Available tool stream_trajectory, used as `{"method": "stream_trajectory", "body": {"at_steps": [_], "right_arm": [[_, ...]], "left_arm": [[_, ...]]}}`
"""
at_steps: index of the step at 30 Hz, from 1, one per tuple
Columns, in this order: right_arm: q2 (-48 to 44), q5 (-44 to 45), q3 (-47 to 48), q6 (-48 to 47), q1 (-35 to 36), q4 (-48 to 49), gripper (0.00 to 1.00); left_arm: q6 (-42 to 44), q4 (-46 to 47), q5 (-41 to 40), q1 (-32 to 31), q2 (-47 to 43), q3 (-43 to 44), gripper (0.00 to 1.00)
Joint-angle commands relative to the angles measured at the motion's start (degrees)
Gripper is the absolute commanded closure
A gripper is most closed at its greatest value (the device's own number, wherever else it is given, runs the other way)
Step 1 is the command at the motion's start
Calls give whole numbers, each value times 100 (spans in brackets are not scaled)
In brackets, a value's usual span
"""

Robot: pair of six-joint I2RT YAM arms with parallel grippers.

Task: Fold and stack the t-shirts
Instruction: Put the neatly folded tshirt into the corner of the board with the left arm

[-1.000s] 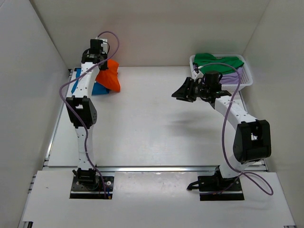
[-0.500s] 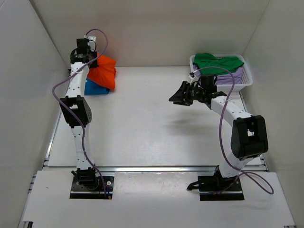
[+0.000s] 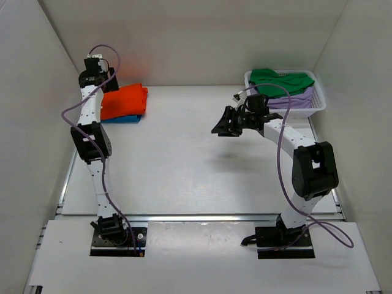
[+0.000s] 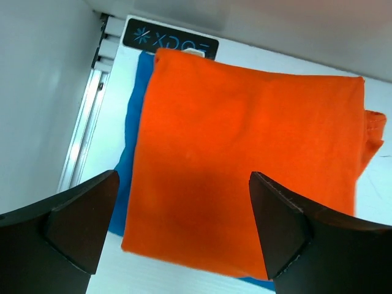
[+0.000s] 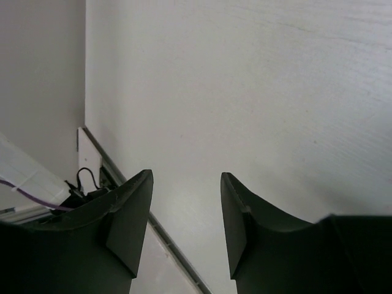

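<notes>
The bright orange t-shirt point(image 3: 124, 100) lies folded flat on top of the folded blue t-shirt point(image 3: 127, 119) at the back left of the table. In the left wrist view the orange t-shirt point(image 4: 245, 147) covers most of the blue one point(image 4: 131, 153), which shows only along its edge. My left gripper point(image 3: 108, 86) hangs just above the stack, open wide point(image 4: 184, 177), holding nothing. My right gripper point(image 3: 220, 126) hovers over the bare middle right of the table, open point(image 5: 186, 176) and empty. A green t-shirt point(image 3: 278, 79) and a pale lavender one point(image 3: 296, 98) lie in the basket.
The white lattice basket point(image 3: 313, 109) stands at the back right corner. White walls close in the table on the left, back and right. A metal rail point(image 4: 86, 131) runs along the table's left edge beside the stack.
My left gripper has opened and let go of the orange t-shirt, which now lies flat on the blue one. The left arm swung left. The right gripper drifted slightly left.
</notes>
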Motion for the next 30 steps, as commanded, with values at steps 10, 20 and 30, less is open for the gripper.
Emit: {"method": "stream_trajectory", "body": {"at_steps": [10,20,30], "right_arm": [[-1287,1569,-1054,-908,18,-862,52],[-3344,2513,-2584,-1322,255,-1276,51],[-4592,3031,-2752,-1683,89,-2102,50]], "left_arm": [[-761,-1219,1320,-1106,-2923,-2883,2],[-1447,-148,1733,-2119,-6526,-7718,1],[-1210,-762,848,-2373,-7855,-8994,1]]}}
